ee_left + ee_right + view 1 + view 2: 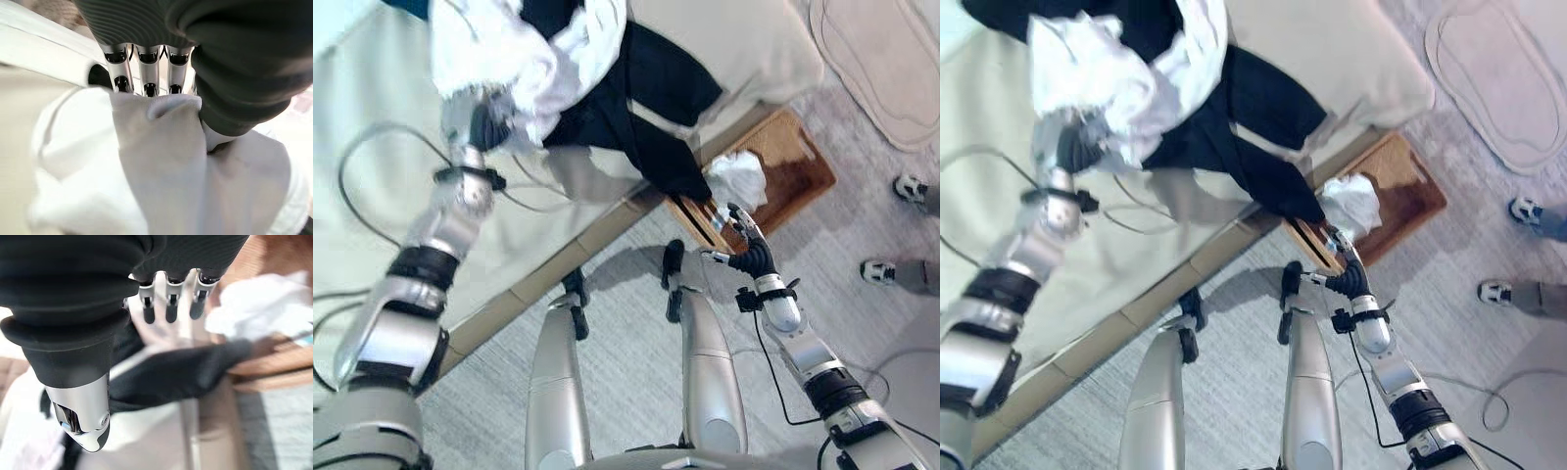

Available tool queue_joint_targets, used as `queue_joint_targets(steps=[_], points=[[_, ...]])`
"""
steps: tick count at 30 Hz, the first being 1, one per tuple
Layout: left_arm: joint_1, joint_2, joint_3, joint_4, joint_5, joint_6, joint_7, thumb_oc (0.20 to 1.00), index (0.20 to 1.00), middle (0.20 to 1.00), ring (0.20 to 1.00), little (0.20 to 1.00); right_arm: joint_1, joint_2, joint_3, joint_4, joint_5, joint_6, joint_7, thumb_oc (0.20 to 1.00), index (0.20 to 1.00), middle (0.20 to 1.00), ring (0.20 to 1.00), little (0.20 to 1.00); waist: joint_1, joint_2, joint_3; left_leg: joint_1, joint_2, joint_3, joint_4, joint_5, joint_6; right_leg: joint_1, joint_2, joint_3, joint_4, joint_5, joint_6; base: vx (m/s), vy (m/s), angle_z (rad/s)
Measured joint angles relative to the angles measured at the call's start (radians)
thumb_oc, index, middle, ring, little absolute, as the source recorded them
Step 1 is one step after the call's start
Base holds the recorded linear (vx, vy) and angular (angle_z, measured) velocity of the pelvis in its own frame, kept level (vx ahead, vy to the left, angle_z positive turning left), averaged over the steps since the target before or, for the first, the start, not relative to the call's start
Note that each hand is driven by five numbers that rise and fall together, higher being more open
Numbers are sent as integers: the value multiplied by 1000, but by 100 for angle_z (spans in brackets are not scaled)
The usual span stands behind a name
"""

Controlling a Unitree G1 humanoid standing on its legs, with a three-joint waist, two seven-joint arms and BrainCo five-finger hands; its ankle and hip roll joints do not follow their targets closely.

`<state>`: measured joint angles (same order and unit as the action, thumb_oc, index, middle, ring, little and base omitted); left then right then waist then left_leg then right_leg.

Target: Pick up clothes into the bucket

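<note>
The brown wicker basket (793,166) stands on the grey carpet against the edge of the cream bed (724,39), a crumpled white cloth (737,178) already inside it. A dark garment (646,108) hangs off the bed, its end dropping at the basket's near rim. The right hand (744,250) hovers just beside that rim, fingers relaxed, holding nothing. Up on the bed, the left hand (480,125) has its fingers curled into a white garment (519,59) bunched over it.
</note>
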<state>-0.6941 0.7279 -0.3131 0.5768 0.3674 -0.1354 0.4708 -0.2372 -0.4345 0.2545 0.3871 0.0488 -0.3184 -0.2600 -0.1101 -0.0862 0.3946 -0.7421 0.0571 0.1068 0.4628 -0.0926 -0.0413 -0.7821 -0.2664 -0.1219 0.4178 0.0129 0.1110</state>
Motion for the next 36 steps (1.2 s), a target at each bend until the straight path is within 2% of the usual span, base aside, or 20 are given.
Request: queue_joint_targets(steps=[1, 4, 6, 8, 11, 15, 20, 21, 24, 25, 27, 32, 36], points=[[39, -5, 24, -38, -1, -8, -4, 200, 200, 200, 200, 200, -20, 2, -9, 18, -2, 8, -4, 1000, 1000, 1000, 1000, 1000, 17, 1, 1, 43, -1, 0, -30, 16, 0, 44, 0, -13, -21, 6, 0, 97, -38, 10], [129, -22, 62, -121, -5, -20, -21, 200, 200, 200, 200, 200, -42, 11, -12, 27, -8, 22, -9, 1000, 1000, 1000, 1000, 1000, 14, 4, 5, 157, -3, -1, -100, 45, 1, 161, 7, -31, -87, 30, 2, 96, -25, 6], [156, -34, 64, -139, -10, -52, -38, 200, 200, 200, 200, 200, -61, 13, -12, 25, -12, 22, -9, 1000, 1000, 1000, 1000, 1000, 38, 10, 7, 260, -3, -2, -158, 52, 1, 268, 14, -44, -148, 35, 3, 125, -30, -4], [181, -46, 82, -196, -21, -59, -61, 200, 200, 200, 200, 200, -58, 13, -11, 25, -20, 31, -6, 1000, 1000, 1000, 1000, 1000, 41, 11, 6, 333, -4, 0, -227, 82, -3, 345, 24, -55, -219, 65, 5, 146, -40, 2], [221, -50, 92, -266, -78, -99, -103, 200, 200, 200, 200, 200, -79, 6, -7, 26, -53, 41, 5, 1000, 1000, 1000, 1000, 1000, 46, 16, 1, 434, -2, 0, -296, 97, -6, 453, 40, -69, -305, 88, 8, 84, -30, -2], [237, -57, 99, -349, -151, -134, -156, 200, 200, 200, 200, 200, -106, -37, 1, 21, -120, 55, 26, 1000, 1000, 1000, 1000, 1000, 52, 37, -26, 479, 2, -1, -351, 114, -12, 513, 53, -85, -381, 117, 8, 107, -44, 2], [255, -96, 98, -451, -268, -152, -239, 200, 200, 200, 200, 200, -198, -86, 86, -1, -231, 74, 51, 1000, 1000, 1000, 1000, 1000, 54, 52, -60, 569, 10, -5, -405, 124, -24, 616, 73, -103, -454, 132, 4, 97, -32, 2], [275, -105, 95, -486, -298, -171, -260, 200, 200, 200, 200, 200, -211, -95, 107, -10, -257, 74, 56, 1000, 1000, 1000, 1000, 1000, 54, 57, -79, 583, 12, -5, -412, 124, -25, 630, 76, -104, -461, 132, 4, 92, -32, 2], [282, -110, 80, -546, -363, -175, -328, 200, 200, 200, 200, 200, -254, -105, 185, -26, -306, 79, 85, 1000, 1000, 1000, 1000, 1000, 73, 66, -106, 635, 18, -6, -426, 124, -25, 691, 85, -109, -488, 132, 4, 101, -32, 0], [284, -109, 61, -554, -371, -180, -349, 200, 200, 200, 200, 200, -256, -94, 204, -32, -311, 78, 103, 1000, 1000, 1000, 1000, 1000, 75, 71, -138, 644, 21, -7, -445, 124, -25, 695, 90, -111, -496, 132, 4, 88, -19, 4], [300, -109, 56, -564, -411, -184, -388, 200, 200, 200, 200, 200, -258, -61, 221, -46, -287, 78, 139, 1000, 1000, 1000, 1000, 1000, 78, 80, -158, 674, 22, -9, -465, 128, -32, 723, 94, -118, -507, 132, 4, 90, -13, 5], [384, -81, 57, -586, -472, -184, -445, 200, 200, 200, 200, 200, -199, 8, 230, -90, -113, 74, 232, 1000, 1000, 1000, 1000, 1000, 77, 93, -198, 713, 26, -9, -503, 139, -41, 745, 99, -120, -507, 126, 7, 67, -17, 1], [396, 5, 49, -620, -516, -183, -517, 200, 200, 200, 200, 200, -198, 25, 236, -90, -57, 78, 259, 1000, 1000, 1000, 1000, 1000, 89, 93, -203, 731, 31, -9, -518, 149, -42, 755, 105, -121, -507, 126, 6, 55, -10, -1]])
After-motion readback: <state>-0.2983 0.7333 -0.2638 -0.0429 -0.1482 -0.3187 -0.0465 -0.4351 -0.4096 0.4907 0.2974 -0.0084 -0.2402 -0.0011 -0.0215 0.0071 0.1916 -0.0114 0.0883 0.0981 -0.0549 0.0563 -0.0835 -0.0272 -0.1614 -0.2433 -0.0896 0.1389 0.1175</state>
